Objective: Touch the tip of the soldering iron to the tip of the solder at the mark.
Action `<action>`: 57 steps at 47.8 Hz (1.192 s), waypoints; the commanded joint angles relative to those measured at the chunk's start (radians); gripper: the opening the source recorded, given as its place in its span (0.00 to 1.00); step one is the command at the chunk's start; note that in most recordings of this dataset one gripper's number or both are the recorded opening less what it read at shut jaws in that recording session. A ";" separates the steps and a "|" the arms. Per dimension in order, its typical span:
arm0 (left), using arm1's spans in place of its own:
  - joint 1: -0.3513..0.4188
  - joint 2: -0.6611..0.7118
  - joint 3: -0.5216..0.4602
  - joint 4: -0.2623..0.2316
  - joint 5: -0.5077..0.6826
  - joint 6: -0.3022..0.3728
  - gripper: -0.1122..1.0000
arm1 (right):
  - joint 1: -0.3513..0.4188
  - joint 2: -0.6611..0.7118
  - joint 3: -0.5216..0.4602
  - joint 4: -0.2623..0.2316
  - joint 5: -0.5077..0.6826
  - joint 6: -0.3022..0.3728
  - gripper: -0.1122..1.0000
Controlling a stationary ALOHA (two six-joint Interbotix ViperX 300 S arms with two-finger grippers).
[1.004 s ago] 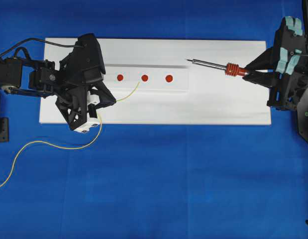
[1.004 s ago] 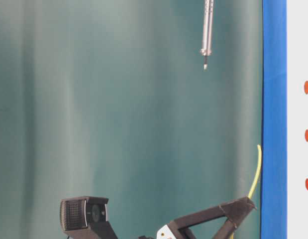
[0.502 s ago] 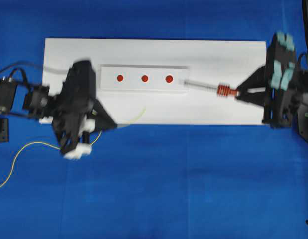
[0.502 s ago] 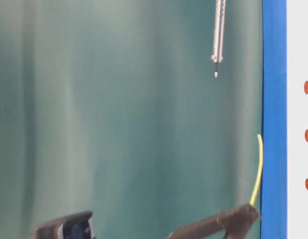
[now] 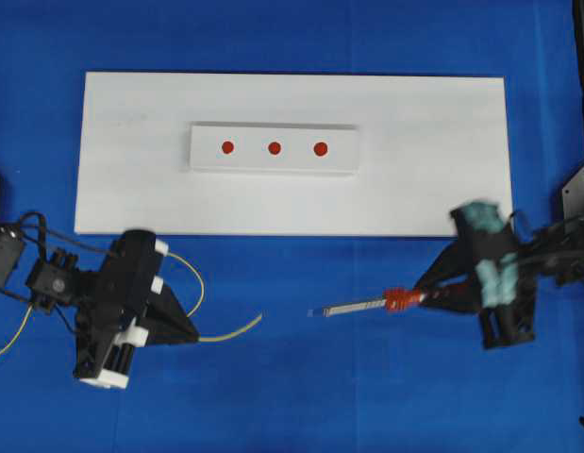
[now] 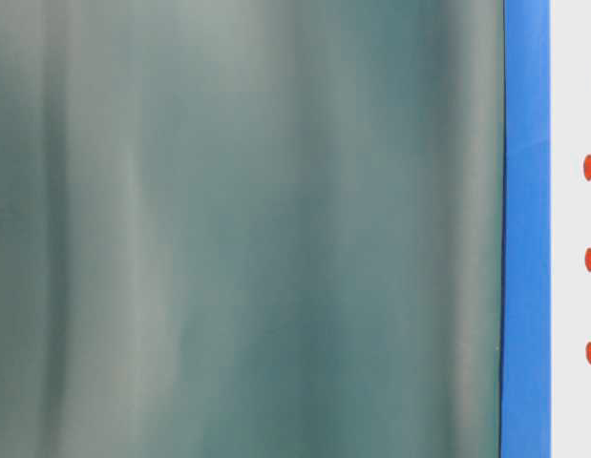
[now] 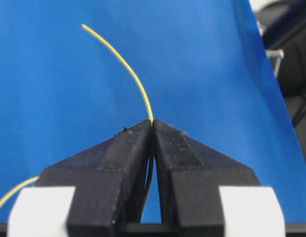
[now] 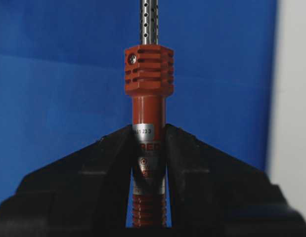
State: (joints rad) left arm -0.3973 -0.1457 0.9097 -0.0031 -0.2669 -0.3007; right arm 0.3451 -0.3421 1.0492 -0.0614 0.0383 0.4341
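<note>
The left gripper [image 7: 153, 123] is clamped on the solder [image 7: 124, 61] — the two black fingers [image 7: 125, 148] meet tip to tip with the thin yellow wire pinched between them, and a short curved length sticks out past the tips over the blue cloth [image 5: 301, 396]. From overhead this gripper [image 5: 192, 335] sits low on the left, off the white board [image 5: 433, 179], with the solder [image 5: 230, 330] reaching to the right from it and a loop of slack curling behind. The right gripper [image 8: 149, 136] grips the iron [image 8: 149, 84] by its red-orange body, jaws pressed against both sides just below the ribbed collar; the perforated metal shaft runs up and out of that view. Overhead, the right gripper [image 5: 433, 294] is low on the right, also off the board, and the iron [image 5: 367, 304] lies nearly level, blurred, its tip pointing left toward the solder's free end but well apart from it. The three red marks [image 5: 274, 148] sit in a row on a raised strip [image 5: 202, 160] on the board, far from both tips. The table-level view shows only a green backdrop, the board's edge and the marks [image 6: 589, 260] — neither gripper appears there.
</note>
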 commanded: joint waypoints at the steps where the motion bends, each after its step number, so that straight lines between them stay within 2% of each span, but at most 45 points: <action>1: -0.017 0.044 0.003 0.002 -0.074 0.000 0.12 | 0.031 0.097 -0.011 0.005 -0.095 -0.002 0.16; 9: -0.038 0.181 -0.008 0.002 -0.155 0.000 0.12 | 0.064 0.245 -0.034 0.025 -0.212 -0.002 0.16; 15: -0.048 0.241 -0.026 0.002 -0.149 0.000 0.12 | 0.074 0.284 -0.054 0.037 -0.216 -0.002 0.16; 26: -0.048 0.239 -0.023 0.000 -0.132 0.000 0.12 | 0.075 0.301 -0.061 0.038 -0.204 -0.002 0.16; 34: -0.048 0.242 -0.037 0.000 -0.080 -0.002 0.12 | 0.075 0.307 -0.075 0.060 -0.178 0.000 0.17; 36: -0.048 0.242 -0.041 0.000 -0.071 -0.002 0.12 | 0.075 0.310 -0.080 0.064 -0.173 0.000 0.19; 38: -0.048 0.242 -0.044 0.000 -0.060 -0.002 0.12 | 0.075 0.310 -0.081 0.067 -0.170 0.000 0.27; 42: -0.048 0.239 -0.049 0.000 -0.051 -0.006 0.14 | 0.075 0.310 -0.084 0.069 -0.170 0.000 0.48; 44: -0.049 0.235 -0.052 0.000 -0.044 -0.012 0.20 | 0.075 0.308 -0.089 0.071 -0.169 0.000 0.61; 47: -0.048 0.218 -0.057 0.000 -0.031 -0.021 0.35 | 0.075 0.301 -0.095 0.071 -0.158 0.000 0.77; 50: -0.051 0.193 -0.061 0.000 -0.006 -0.032 0.54 | 0.074 0.276 -0.107 0.069 -0.123 -0.002 0.91; 54: -0.051 0.149 -0.069 0.000 0.044 -0.034 0.76 | 0.074 0.230 -0.129 0.066 -0.058 -0.009 0.90; 57: -0.051 0.107 -0.077 0.000 0.086 -0.025 0.89 | 0.069 0.173 -0.155 0.054 0.023 -0.014 0.87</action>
State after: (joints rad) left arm -0.4449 0.0276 0.8575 -0.0031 -0.2163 -0.3313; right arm 0.4172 -0.0936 0.9357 0.0031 -0.0077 0.4234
